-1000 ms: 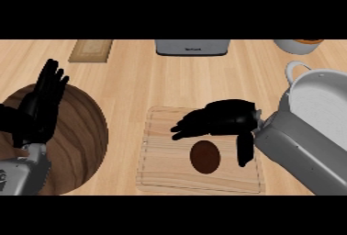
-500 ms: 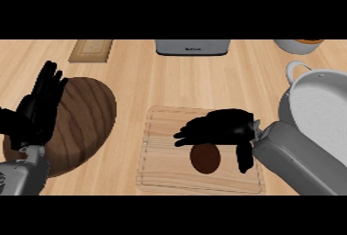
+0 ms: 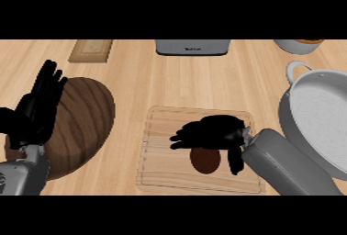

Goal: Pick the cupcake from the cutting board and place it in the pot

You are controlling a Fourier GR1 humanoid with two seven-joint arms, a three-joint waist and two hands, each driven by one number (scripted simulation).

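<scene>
**Technician:** Light wooden counter (image 3: pixel 203 78) filled the head view, the only view supplied. State the hand condition.

**Inspector:** Right hand (image 3: pixel 210 133) sat at lower centre, above the cutting board (image 3: pixel 169 170). Its fingers were partly curled and spread over the top of the cupcake (image 3: pixel 205 159), with the thumb hanging down along the cupcake's right side. Whether the fingers actually closed on it could not be told. Left hand (image 3: pixel 37 110) showed at the left edge, fingers straight and up, resting over the dark wooden board (image 3: pixel 85 124), holding nothing.

**Technician:** Location of the task item?

**Inspector:** Cupcake lay on the cutting board, lower centre, mostly below the right hand. Pot (image 3: pixel 318 119) stood at the right edge, apart from the board.

**Technician:** Hazards?

**Inspector:** Judged risk: a closure set too high could slip off the cupcake or topple it. On transfer, the forearm could strike the pot rim, which lay close beside it.

**Technician:** Count.

**Inspector:** One cupcake, one cutting board, one pot, one dark wooden board, two hands. At the top edge: one grey appliance (image 3: pixel 193 47), one small tan board (image 3: pixel 90 49), one bowl (image 3: pixel 301 45).
</scene>
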